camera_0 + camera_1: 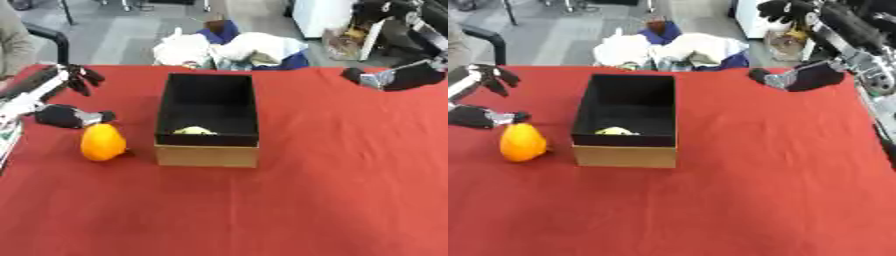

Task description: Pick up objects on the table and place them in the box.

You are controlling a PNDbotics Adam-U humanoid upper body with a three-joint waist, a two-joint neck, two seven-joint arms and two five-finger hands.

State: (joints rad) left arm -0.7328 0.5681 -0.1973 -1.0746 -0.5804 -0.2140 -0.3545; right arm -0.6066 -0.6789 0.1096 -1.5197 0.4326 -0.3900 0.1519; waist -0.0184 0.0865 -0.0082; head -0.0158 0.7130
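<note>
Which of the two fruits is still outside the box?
The orange fruit, on the red cloth left of the box; the pale yellow one lies inside.

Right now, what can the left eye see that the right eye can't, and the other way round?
The left eye view shows more of a person's sleeve at the top left edge, and more of the left arm beside the red table.

Only the right eye view shows the right arm running up past the table's right edge.

Both show the open left hand just above the orange pear-shaped fruit, the cardboard box with a pale yellow thing inside, and the right hand over the table's far right.
</note>
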